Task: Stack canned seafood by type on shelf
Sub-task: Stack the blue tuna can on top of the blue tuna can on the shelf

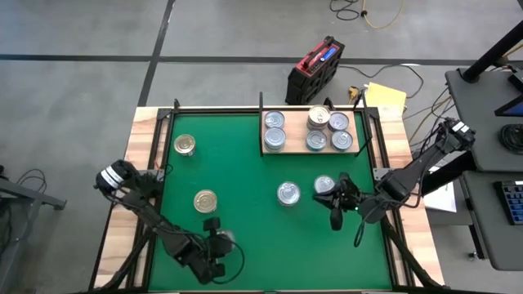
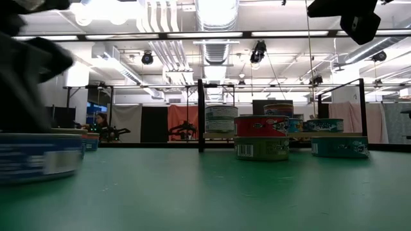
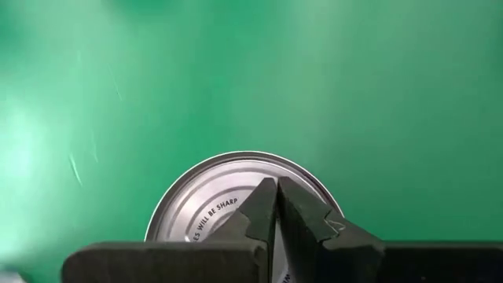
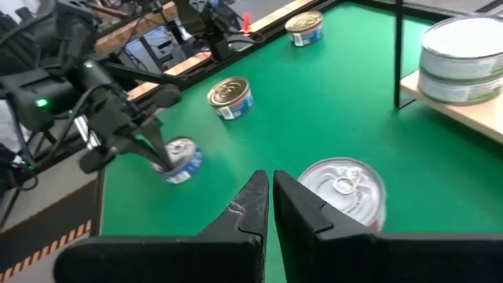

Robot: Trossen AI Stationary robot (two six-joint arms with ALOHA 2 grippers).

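Several cans stand on the pale wooden shelf [image 1: 310, 150] at the mat's far right, two pairs stacked [image 1: 319, 117]. Two gold-lidded cans [image 1: 185, 144] [image 1: 205, 200] and two silver-lidded ones [image 1: 288, 193] [image 1: 324, 185] stand loose on the green mat. Near the front edge a third silver-lidded can [image 3: 212, 200] sits under my left gripper [image 3: 275, 182], which is shut, its tips over the lid. My right gripper [image 4: 269, 177] is shut and hangs well above the mat beside a silver can [image 4: 346, 189], touching nothing. My left gripper points its shut fingertips [image 4: 159, 156] slanting down at the silver can's lid [image 3: 228, 206], near the rim. The can [image 4: 181, 159] rests on the mat. Whether the tips touch the lid, I cannot tell.
Black frame posts [image 1: 261, 122] rise at the shelf's left end and along the mat's far edge. A red and black case [image 1: 317, 69] and cables lie on the floor beyond. Bare mat spreads between the loose cans and the shelf.
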